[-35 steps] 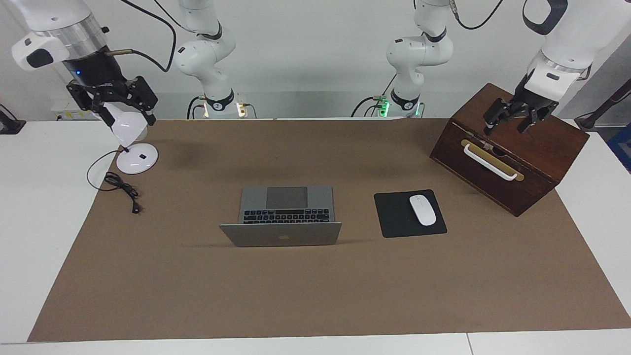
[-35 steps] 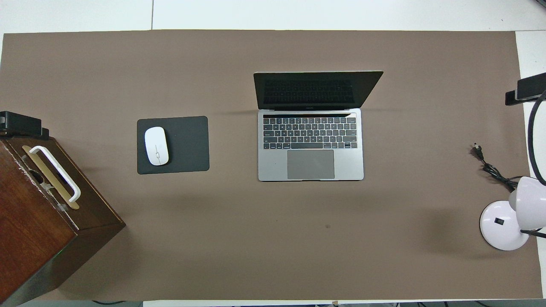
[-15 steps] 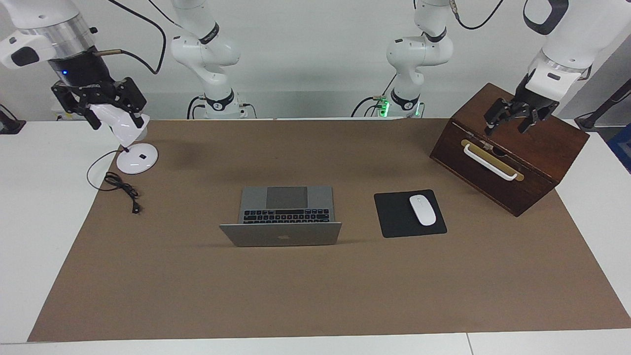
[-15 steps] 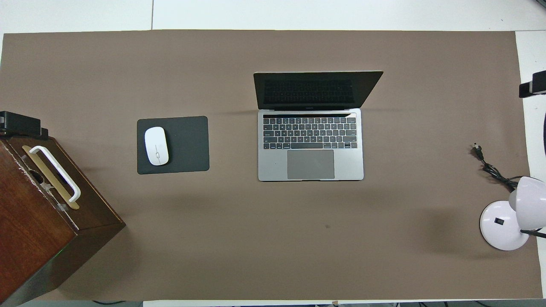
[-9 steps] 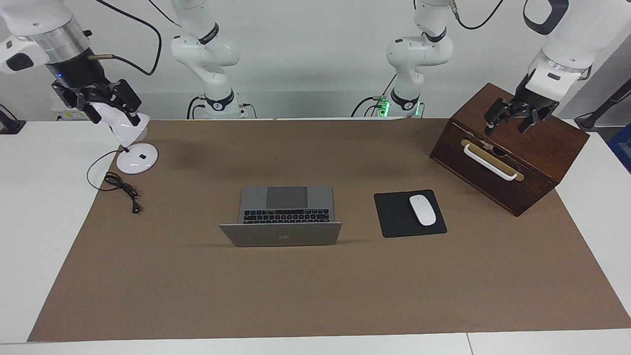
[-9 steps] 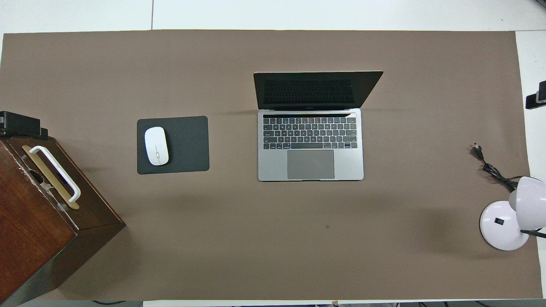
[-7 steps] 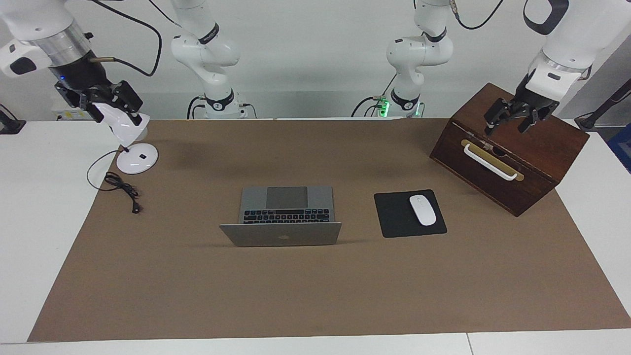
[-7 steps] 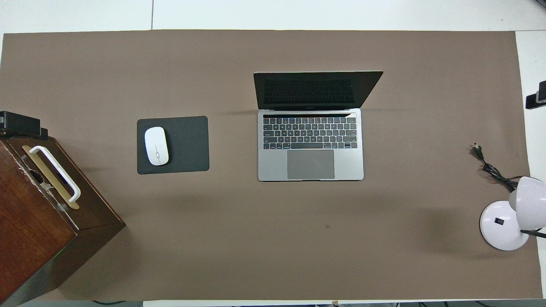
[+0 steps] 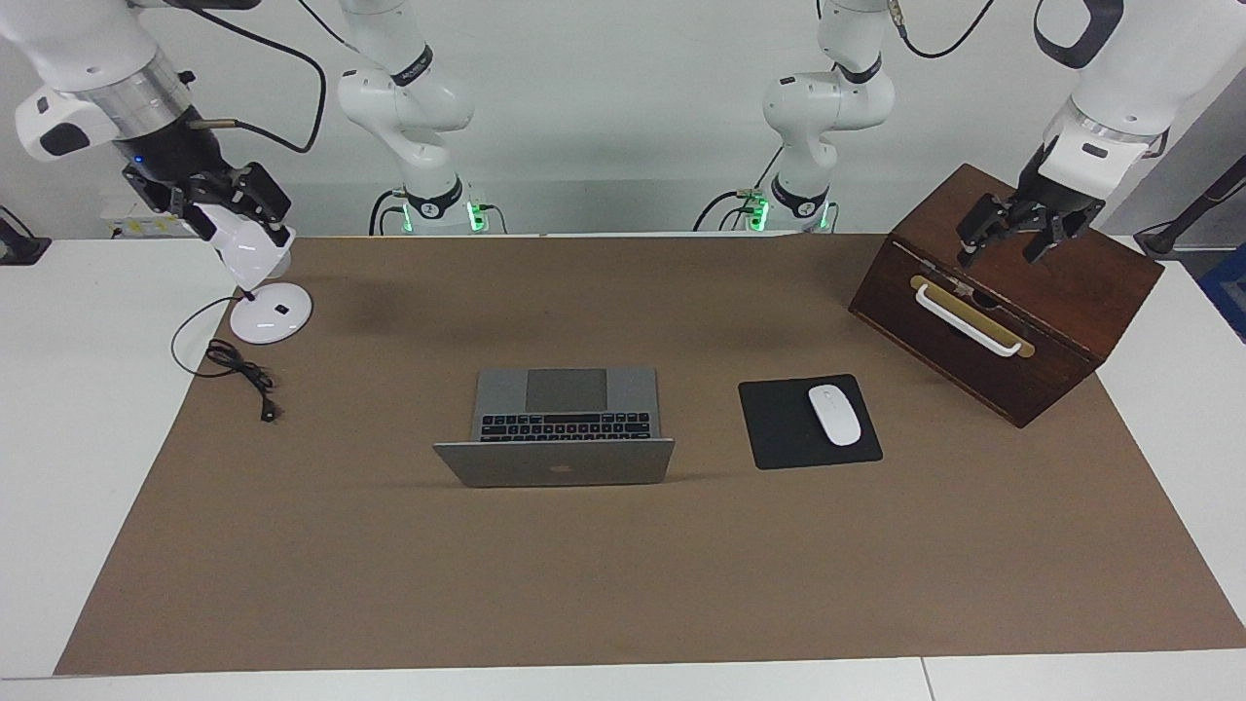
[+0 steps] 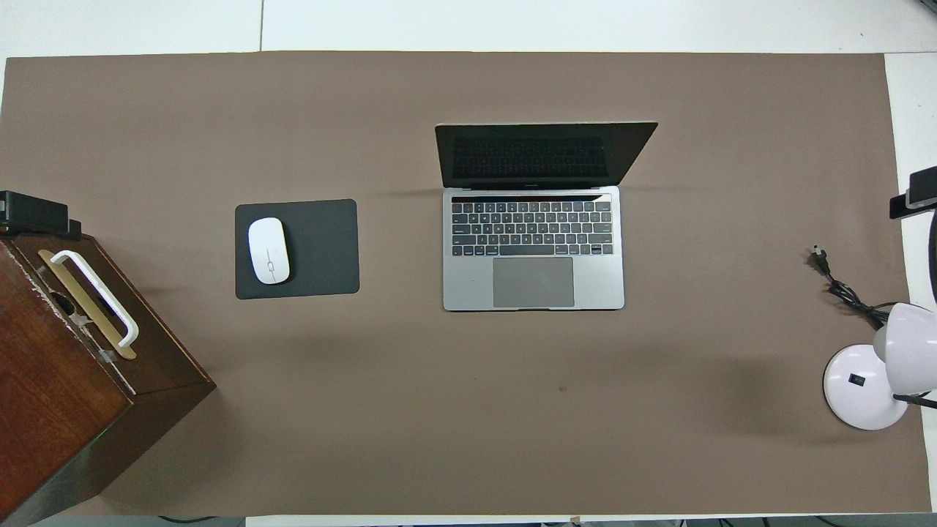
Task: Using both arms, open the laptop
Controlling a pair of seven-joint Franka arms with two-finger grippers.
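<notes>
Left gripper (image 9: 1007, 239): raised over the top of the wooden box (image 9: 1061, 277) at the left arm's end of the table, fingers spread apart, holding nothing. Right gripper (image 9: 229, 209): raised at the right arm's end of the table, over the shade of the white desk lamp (image 9: 255, 255); its fingers are spread apart; whether it touches the shade cannot be told. Laptop (image 9: 565, 419): silver-grey, in the middle of the brown mat (image 9: 623, 574), already open, the lid standing up at the edge farther from the robots, the dark logo on its back showing in the facing view, the black screen, black keys and grey trackpad showing in the overhead view; well apart from both grippers. Mouse pad (image 9: 784, 428): black, flat on the mat beside the laptop, toward the left arm's end. Mouse (image 9: 834, 415): white, lying on the mouse pad at the side nearer the box. Wooden box: dark brown, set at an angle on the corner of the mat nearer to the robots than the mouse pad, with a white handle (image 9: 969, 319) on a brass plate across its front. Desk lamp: round white base resting on the mat's edge, its black cord (image 9: 238, 375) trailing in a loop over the mat with the plug lying loose.
</notes>
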